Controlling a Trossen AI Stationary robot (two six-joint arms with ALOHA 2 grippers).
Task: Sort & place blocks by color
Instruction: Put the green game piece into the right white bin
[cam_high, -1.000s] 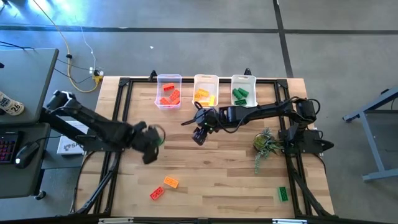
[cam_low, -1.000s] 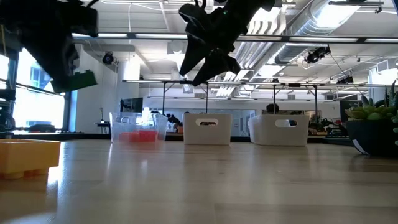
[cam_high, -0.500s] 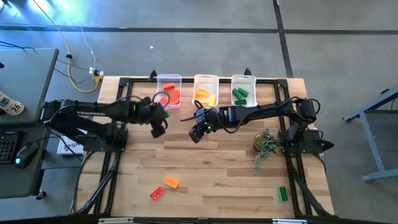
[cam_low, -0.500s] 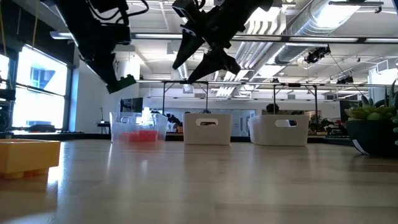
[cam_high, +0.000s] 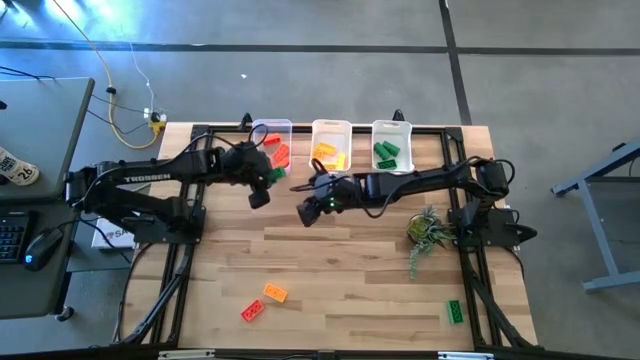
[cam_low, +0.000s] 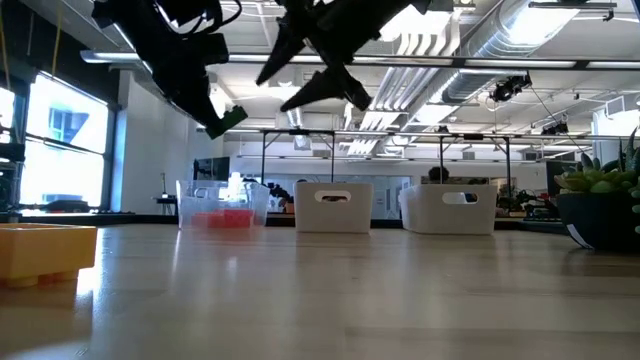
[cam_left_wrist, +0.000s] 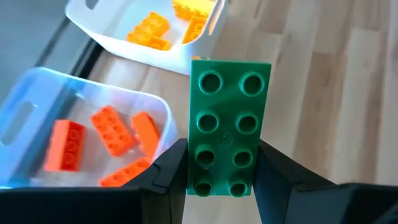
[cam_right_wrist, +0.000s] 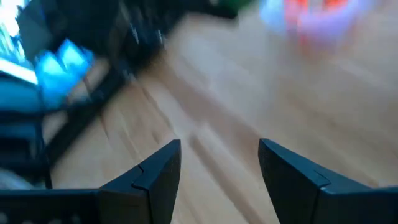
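My left gripper (cam_high: 268, 181) is shut on a green block (cam_high: 277, 174), high above the table by the near corner of the red blocks' bin (cam_high: 271, 147). The left wrist view shows the green block (cam_left_wrist: 228, 134) over the gap between that bin (cam_left_wrist: 37, 102) and the orange blocks' bin (cam_left_wrist: 124, 34). My right gripper (cam_high: 308, 209) hangs open and empty just right of it, nearer than the bins. An orange block (cam_high: 275, 293), a red one (cam_high: 252, 311) and a green one (cam_high: 455, 311) lie flat near the table's near edge. My left gripper pinches the green block between its two fingers (cam_left_wrist: 166, 169) by its two long sides, near the end closest to the wrist (cam_left_wrist: 219, 182). Its studded face is turned to the wrist camera. The arm reaches in from the table's left. The block (cam_low: 228, 118) is lifted clear and tilted.
Three bins stand in a row at the far edge: red blocks, orange ones, and green ones (cam_high: 391, 143). A small plant (cam_high: 428, 230) sits on the right. Bare wood lies in the table's middle. In the low view an orange block (cam_low: 40, 252) sits close at the left.
My left gripper has carried the green block from the table's left middle toward the far edge and to the right, up beside the red blocks' bin, staying shut on it. My right gripper has shifted a little toward the left and remains open.
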